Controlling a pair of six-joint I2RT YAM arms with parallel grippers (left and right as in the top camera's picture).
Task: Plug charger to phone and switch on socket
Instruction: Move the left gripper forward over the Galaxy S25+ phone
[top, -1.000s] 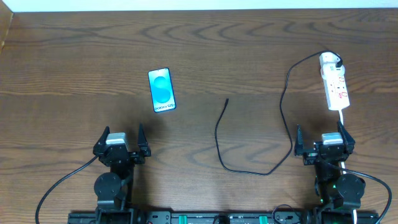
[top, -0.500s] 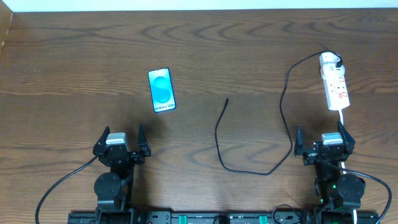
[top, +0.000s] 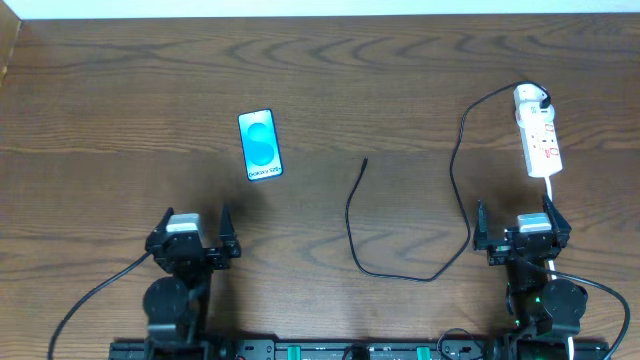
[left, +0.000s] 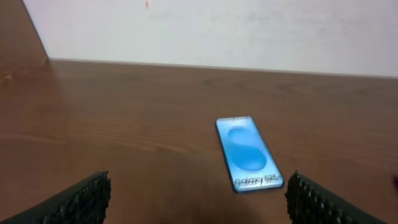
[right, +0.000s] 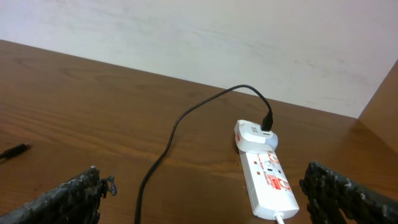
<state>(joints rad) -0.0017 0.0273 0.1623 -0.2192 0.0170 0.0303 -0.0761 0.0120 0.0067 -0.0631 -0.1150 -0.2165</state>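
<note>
phone (top: 260, 145) | flat, screen lit cyan (white text at bottom)

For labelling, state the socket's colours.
The socket is white with red markings, best in right wrist view.

Dark brown wooden table (top: 320, 70) with wavy grain running across its top, bounded along its far edge by a plain white wall (left: 217, 31) and, at its far corners, by an upright brown left panel (left: 18, 31) and right panel (right: 382, 99).
</note>
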